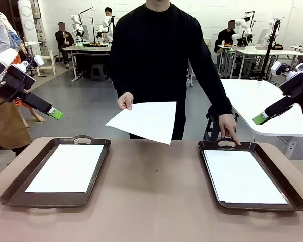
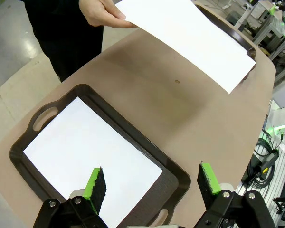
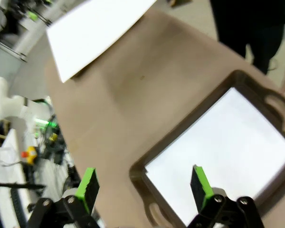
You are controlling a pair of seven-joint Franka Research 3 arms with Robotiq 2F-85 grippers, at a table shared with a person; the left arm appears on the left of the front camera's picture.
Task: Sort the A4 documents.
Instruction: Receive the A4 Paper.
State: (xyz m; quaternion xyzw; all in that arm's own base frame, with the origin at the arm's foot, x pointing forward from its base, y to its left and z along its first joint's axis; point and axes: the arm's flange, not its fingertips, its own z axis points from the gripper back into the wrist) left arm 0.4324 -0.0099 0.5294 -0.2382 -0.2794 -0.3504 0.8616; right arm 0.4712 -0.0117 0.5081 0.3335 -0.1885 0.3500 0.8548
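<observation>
- Left end effector [image 1: 54,114] hangs open and empty above the table's left edge; right end effector [image 1: 260,119] hangs open and empty at the right.
- The offered sheet [image 1: 145,120], held in the person's hand [image 1: 124,101] over the table's far middle, lies toward 3 o'clock from the left end effector and 9 o'clock from the right.
- Its long axis runs roughly left-right, near corner dipping.
- The left looks slightly nearer, though depth is hard to judge.
- Other A4 documents lie in the left tray [image 1: 16,187] and the right tray [image 1: 282,180].

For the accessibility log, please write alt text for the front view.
A person's hand holds out a white A4 sheet above a brown table. Two dark trays, left tray and right tray, each hold paper, and the open left gripper and right gripper hover apart.
</observation>
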